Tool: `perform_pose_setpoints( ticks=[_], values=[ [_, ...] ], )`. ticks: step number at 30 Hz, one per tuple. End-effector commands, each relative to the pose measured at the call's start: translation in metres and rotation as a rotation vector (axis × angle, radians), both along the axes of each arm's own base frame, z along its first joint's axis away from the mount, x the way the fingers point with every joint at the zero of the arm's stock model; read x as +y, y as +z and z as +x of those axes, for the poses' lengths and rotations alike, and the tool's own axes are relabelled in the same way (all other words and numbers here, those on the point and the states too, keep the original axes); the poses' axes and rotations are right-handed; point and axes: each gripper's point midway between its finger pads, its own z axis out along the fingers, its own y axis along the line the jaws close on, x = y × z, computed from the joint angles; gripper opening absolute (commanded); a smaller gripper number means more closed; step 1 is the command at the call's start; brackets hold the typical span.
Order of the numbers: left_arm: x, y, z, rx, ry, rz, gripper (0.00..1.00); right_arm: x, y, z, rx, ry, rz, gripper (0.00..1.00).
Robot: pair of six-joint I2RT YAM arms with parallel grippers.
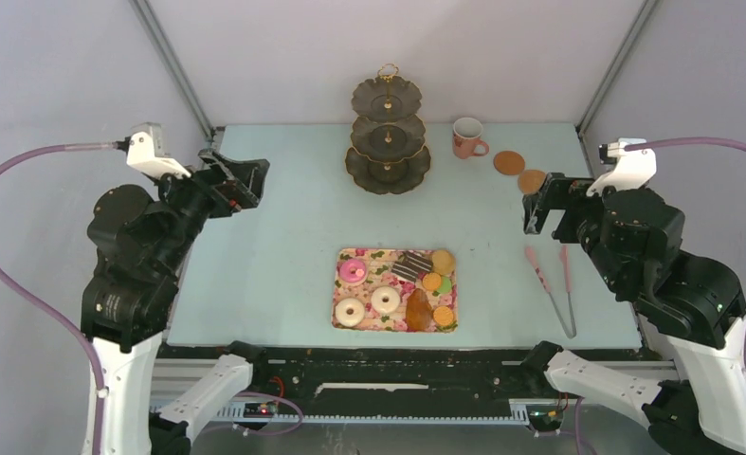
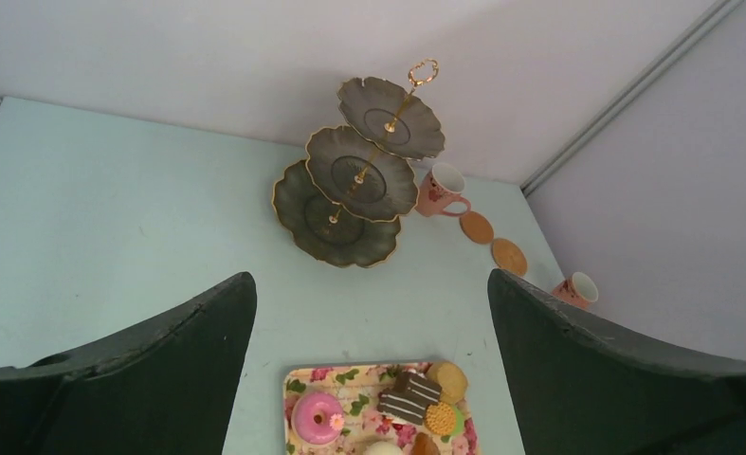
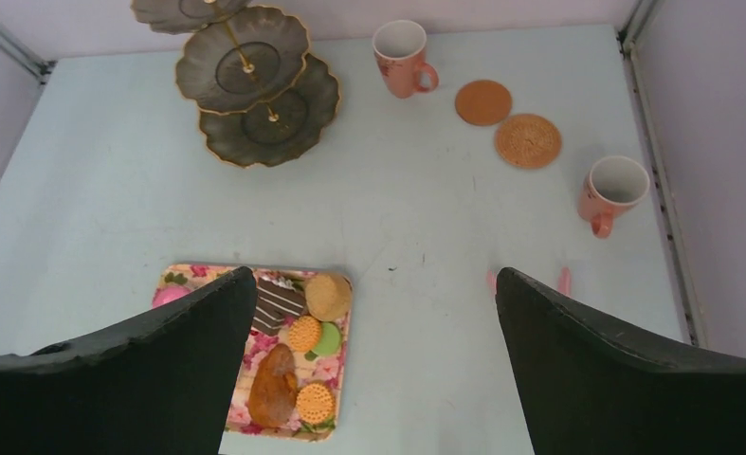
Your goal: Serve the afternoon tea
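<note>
The brown croissant (image 1: 418, 311) lay with its long axis running from the table's near edge toward its far edge, slightly tilted. The striped chocolate slice (image 1: 409, 265) lay aslant, from far-left to near-right. Around them you had a pink-iced donut (image 1: 353, 273), two white-iced donuts (image 1: 385, 300), an orange macaron (image 1: 431, 282) and a green macaron (image 1: 444, 285). All of these sat on the floral rectangular tray (image 1: 376, 258), whose long side ran along the middle of the near edge.

The pink ceramic mug (image 1: 466, 138) stood upright near the far edge, its handle pointing at the right edge. Two round cork coasters (image 1: 509, 163) lay close together just right of it. A second pink mug (image 3: 615, 192) stood by the right edge, handle toward the near edge.

Your left gripper (image 1: 239, 180) hung over the left edge, well apart from the tray, jaws spread wide and empty. Your right gripper (image 1: 542, 204) hung just beside the coasters, likewise spread and empty.

Farther out were a dark three-tier stand (image 1: 389, 137) and pink-handled tongs (image 1: 554, 284).
</note>
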Motion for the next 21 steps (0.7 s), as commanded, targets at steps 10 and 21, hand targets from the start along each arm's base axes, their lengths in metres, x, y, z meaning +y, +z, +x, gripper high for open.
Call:
perform_pose_setpoints(
  ticks=[10, 21],
  values=[
    [-0.011, -0.011, -0.001, 0.011, -0.055, 0.049, 0.98, -0.013, -0.132, 0.019, 0.355, -0.102, 0.032, 1.00],
    [-0.033, -0.054, 0.000, 0.117, -0.178, 0.080, 0.98, -0.116, -0.256, 0.013, 0.786, -0.757, 0.404, 1.00]
  ],
)
